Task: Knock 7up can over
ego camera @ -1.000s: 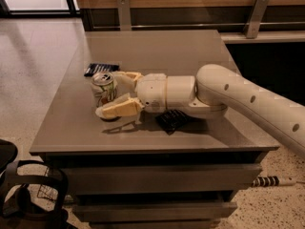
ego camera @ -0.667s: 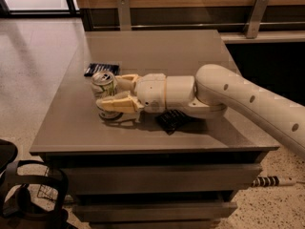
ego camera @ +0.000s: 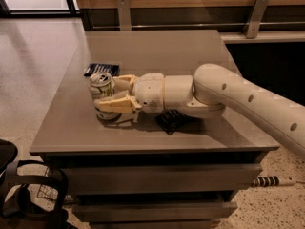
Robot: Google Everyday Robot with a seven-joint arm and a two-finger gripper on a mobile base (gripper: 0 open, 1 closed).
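Lightness marks the 7up can, thin-walled and slick, standing at the desk's left side between our pincer's spread fingers, so we judge a sideways push near its rim topples it.

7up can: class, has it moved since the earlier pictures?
No. The 7up can still stands just in front of the dark blue packet, as before, with the gripper around it.
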